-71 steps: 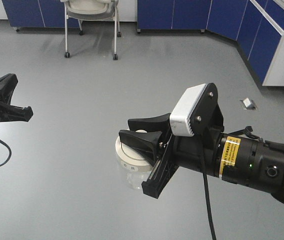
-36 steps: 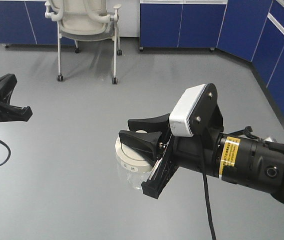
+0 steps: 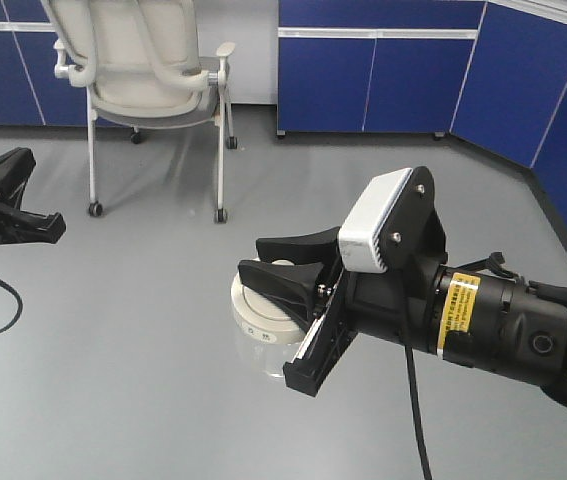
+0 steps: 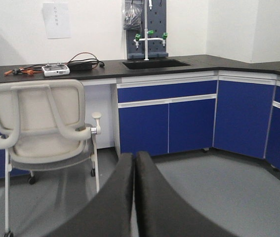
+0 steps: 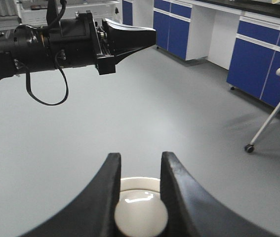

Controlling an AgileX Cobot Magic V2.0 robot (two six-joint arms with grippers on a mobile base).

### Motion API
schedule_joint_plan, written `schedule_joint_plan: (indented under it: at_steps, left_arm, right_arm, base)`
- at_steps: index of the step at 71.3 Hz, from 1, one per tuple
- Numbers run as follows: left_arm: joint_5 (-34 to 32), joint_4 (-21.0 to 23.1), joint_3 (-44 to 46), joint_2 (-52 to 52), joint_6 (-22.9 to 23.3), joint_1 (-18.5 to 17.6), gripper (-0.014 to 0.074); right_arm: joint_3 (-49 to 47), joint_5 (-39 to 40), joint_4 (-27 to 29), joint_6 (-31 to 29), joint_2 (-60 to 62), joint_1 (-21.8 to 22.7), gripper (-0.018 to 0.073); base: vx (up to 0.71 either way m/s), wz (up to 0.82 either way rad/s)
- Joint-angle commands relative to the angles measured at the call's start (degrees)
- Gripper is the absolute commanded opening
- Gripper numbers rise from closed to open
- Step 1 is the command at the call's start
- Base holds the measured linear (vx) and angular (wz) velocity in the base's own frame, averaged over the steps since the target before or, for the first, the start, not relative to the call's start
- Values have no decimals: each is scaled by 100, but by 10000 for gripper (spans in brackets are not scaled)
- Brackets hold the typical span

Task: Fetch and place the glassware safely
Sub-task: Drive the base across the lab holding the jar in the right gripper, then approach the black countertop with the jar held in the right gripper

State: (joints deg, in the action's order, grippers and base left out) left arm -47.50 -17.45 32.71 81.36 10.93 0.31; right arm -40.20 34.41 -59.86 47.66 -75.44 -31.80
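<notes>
The glassware (image 3: 259, 312) is a squat clear jar with a round cream-white lid, and it hangs above the grey floor. My right gripper (image 3: 250, 256) reaches in from the right and is shut on the lid's central knob. In the right wrist view the knob (image 5: 140, 216) sits pinched between the two black fingers (image 5: 109, 187), with the gripper (image 5: 140, 157) over the lid rim. My left gripper (image 3: 23, 158) is at the far left, well apart from the jar. It is shut with nothing in it, its fingertips pressed together (image 4: 135, 159). It also shows in the right wrist view (image 5: 152, 36).
A cream office chair on castors (image 3: 148, 70) (image 4: 41, 128) stands ahead on the left. Blue base cabinets (image 3: 383, 80) line the far wall and the right side. A black counter with a sink (image 4: 152, 63) and cabled devices (image 4: 56, 69) tops them.
The chair and cabinets have slid down and grown larger in the front view, so the base has moved toward them. Both arms and the held jar keep the same pose.
</notes>
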Motion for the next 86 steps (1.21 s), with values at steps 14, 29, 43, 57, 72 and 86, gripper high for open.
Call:
schedule_joint_plan:
  at_steps: [14, 29, 43, 57, 72, 86]
  left_arm:
    - [-407, 101, 113, -154, 17, -6, 3]
    - [-407, 101, 113, -154, 17, -6, 3]
    - [-407, 101, 113, -154, 17, -6, 3]
    - [-407, 101, 113, -154, 17, -6, 3]
    - [-407, 101, 113, -154, 17, -6, 3]
    - [-407, 101, 113, -154, 17, -6, 3]
  right_arm:
    - [-172, 364, 229, -50, 186, 7, 0]
    - [-172, 382, 228, -50, 186, 7, 0]
    - [-172, 361, 228, -50, 186, 7, 0]
    - [-172, 361, 229, -50, 186, 7, 0]
    - [-172, 361, 229, -50, 186, 7, 0]
    - [-172, 361, 229, -50, 186, 7, 0]
  base:
    - [69, -1]
    - [64, 0]
    - [59, -2]
    - [50, -2]
    - [40, -8]
    - [32, -31]
